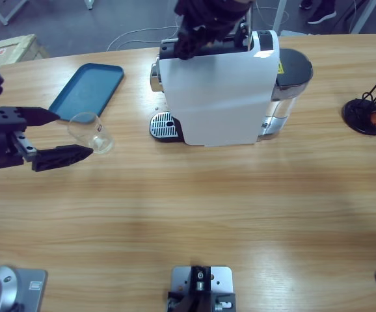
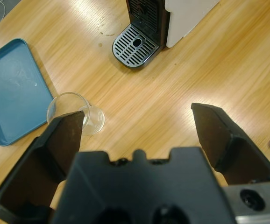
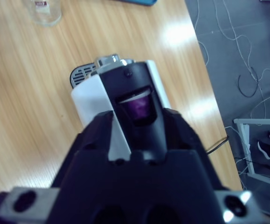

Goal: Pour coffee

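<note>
High view: glass tumbler sits just beyond open left hand.

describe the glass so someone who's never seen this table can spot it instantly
Start at the big white coffee machine at the back of the long wooden table. From its slotted drip grate, look toward the blue tray. The glass tumbler sits on bare wood just off the tray's near edge, just beyond the left gripper's open jaws. It is the only clear, see-through item there.
</note>
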